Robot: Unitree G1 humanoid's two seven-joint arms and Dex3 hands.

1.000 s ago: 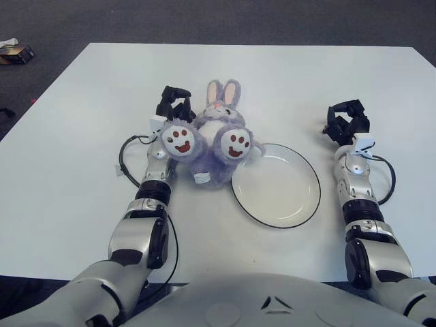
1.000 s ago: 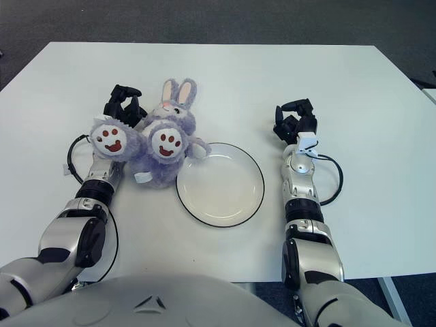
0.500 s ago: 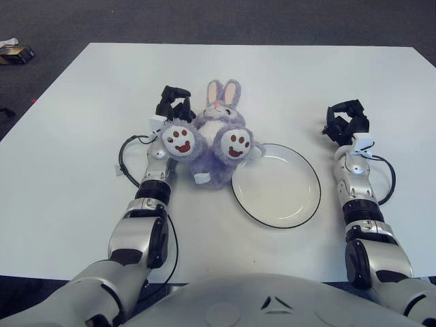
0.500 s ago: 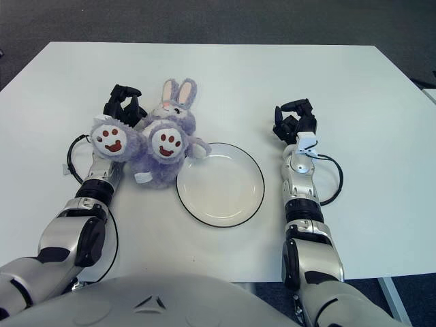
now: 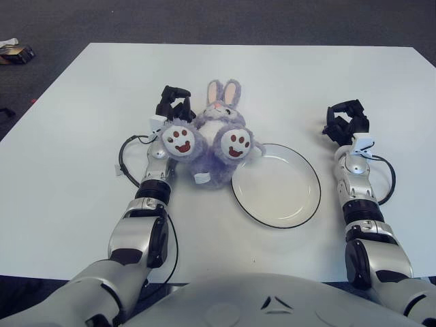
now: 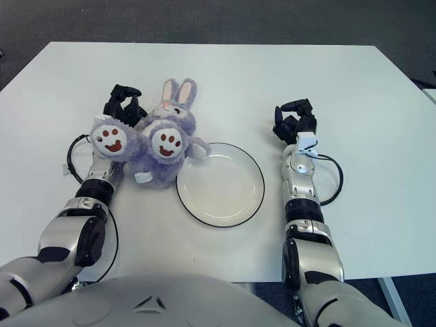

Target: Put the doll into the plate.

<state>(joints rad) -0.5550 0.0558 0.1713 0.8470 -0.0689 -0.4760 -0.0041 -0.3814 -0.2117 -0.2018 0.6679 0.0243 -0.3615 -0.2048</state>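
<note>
A purple rabbit doll lies on the white surface, its paw soles up, just left of the empty black-rimmed plate and touching its rim. The left robot hand sits against the doll's left side, fingers curled, though whether it grips the plush cannot be told. The right robot hand is well right of the plate, fingers curled on nothing.

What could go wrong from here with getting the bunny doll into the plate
1. The doll sits beside the plate, one arm over its rim; a sideways push rather than a lift could shove the plate away.
2. The left hand is at the doll's far left side, beside its raised foot, so a grasp may catch only soft plush and slip.
3. The right hand is well right of the plate, not steadying it.
</note>
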